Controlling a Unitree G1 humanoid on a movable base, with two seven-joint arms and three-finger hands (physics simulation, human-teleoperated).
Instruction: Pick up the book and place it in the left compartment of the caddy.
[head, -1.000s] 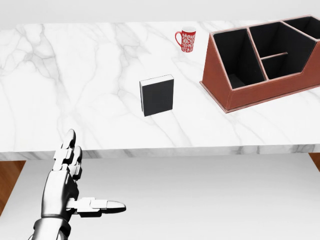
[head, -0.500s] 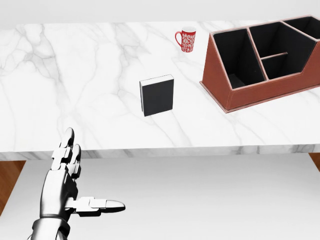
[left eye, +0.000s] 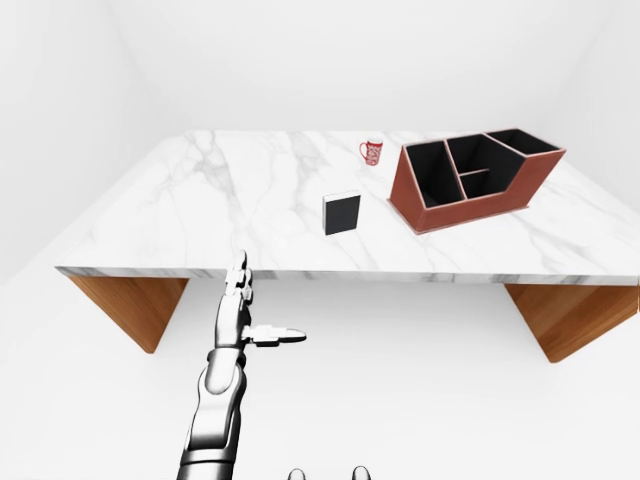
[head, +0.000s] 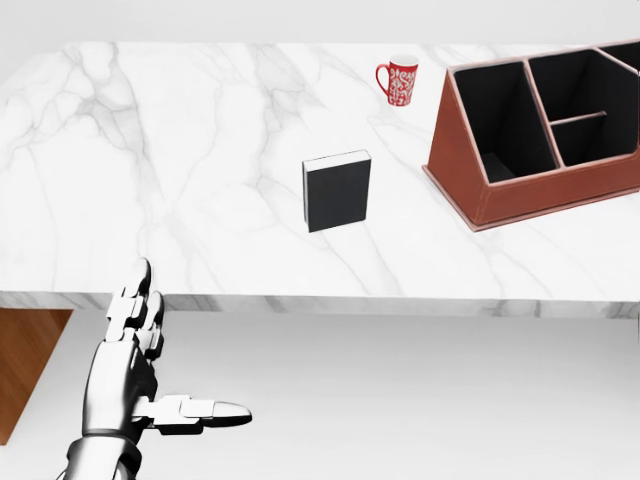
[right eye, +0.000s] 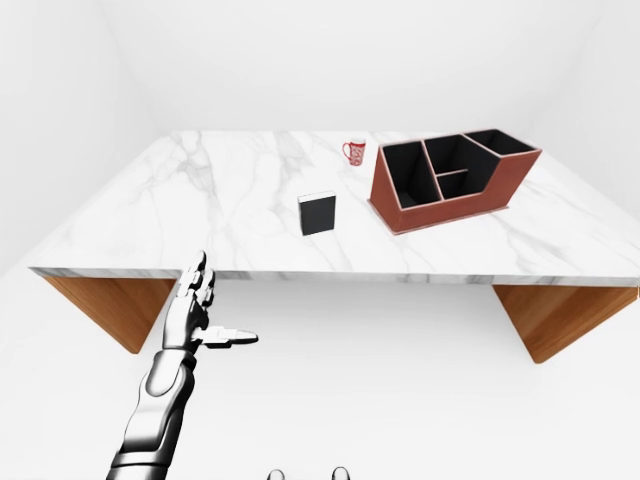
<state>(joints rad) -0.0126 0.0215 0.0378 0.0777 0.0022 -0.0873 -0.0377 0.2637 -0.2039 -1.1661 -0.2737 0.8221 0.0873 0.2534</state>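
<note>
Desk: a white marble slab (left eye: 250, 200) with grey veining, carried on brown wooden supports (left eye: 130, 305) at both ends; it spans most of the width of the two eye views.
Book: a dark book (head: 338, 191) with a pale page edge along its top and left sides, standing on the desk near the middle of the head view, apart from everything else.
Caddy: a reddish-brown caddy (head: 520, 195) with black-lined compartments, on the desk at the right of the head view, to the right of the book and clear of it.
Left compartment: the tall slot (head: 495, 125) at the caddy's left end, running top to bottom in the head view; nothing shows inside it.
Mug: a red-and-white patterned mug (head: 401, 80) near the upper edge of the desk, above the book and just left of the caddy's upper corner, handle pointing left.
Left robot hand: a silver three-fingered robot hand (head: 150, 375) at the lower left of the head view, below the desk's near edge and well apart from the book; the two fingers (head: 135, 300) point upward, the thumb (head: 205, 410) juts out to the right, so it is fully spread and holds nothing.
Right robot hand: does not appear in any view.
Floor: plain white (right eye: 400, 400), with the tips of the robot's feet (left eye: 326, 474) just showing at the bottom of the eye views.
</note>
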